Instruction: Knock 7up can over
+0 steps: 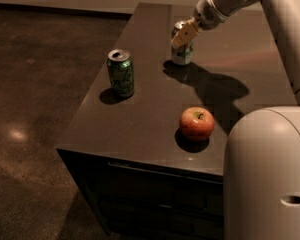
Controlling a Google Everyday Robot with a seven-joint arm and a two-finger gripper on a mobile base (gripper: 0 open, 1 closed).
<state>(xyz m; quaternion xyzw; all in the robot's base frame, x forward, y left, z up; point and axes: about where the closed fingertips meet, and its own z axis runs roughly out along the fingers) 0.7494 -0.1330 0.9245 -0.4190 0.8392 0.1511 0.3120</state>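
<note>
The 7up can is pale silver-white with green markings and a silver top. It stands upright at the far middle of the dark table. My gripper reaches in from the upper right and sits against the can's upper part, covering part of it.
A darker all-green can stands upright at the table's left side. A red apple lies nearer the front, right of centre. The robot's pale body fills the lower right. The table's left and front edges drop to a dark floor.
</note>
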